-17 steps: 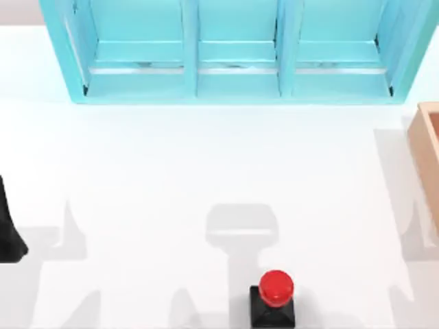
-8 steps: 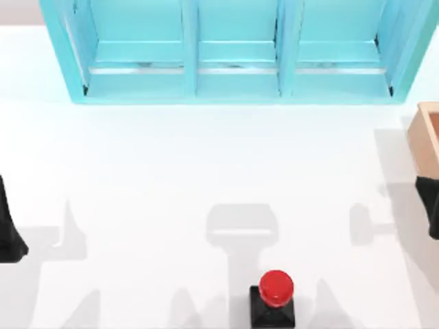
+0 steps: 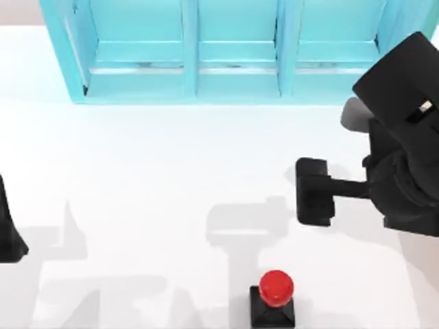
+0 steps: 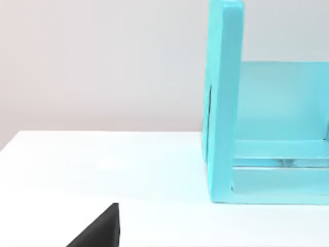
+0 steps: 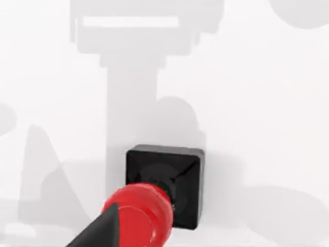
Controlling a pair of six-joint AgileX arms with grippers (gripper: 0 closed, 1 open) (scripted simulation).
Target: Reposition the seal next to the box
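At the far left edge of the table (image 3: 171, 171), well to the left of the stamp and a little farther back, the left gripper (image 3: 8, 236) is sitting parked, with just a dark wedge of it showing; whether its fingers are spread or pressed together I cannot tell. In the left wrist view a black tip is poking in near the light-blue cabinet (image 4: 224, 103), which is standing on the white table. In the top view that cabinet (image 3: 233, 51) is running along the back edge, well behind the stamp, with 3 open bays facing forward. The stamp (image 3: 273, 299) is standing upright at the front edge of the table, slightly right of the middle, its black square base flat on the surface and its round red knob on top, touching nothing. The right gripper (image 3: 313, 191) is hovering to the right of the stamp and behind it, well apart from it, on a bulky black arm reaching in from the right side; its fingers cannot be told apart. In the right wrist view the stamp (image 5: 164, 190) is lying below the camera, clear of any grasp.
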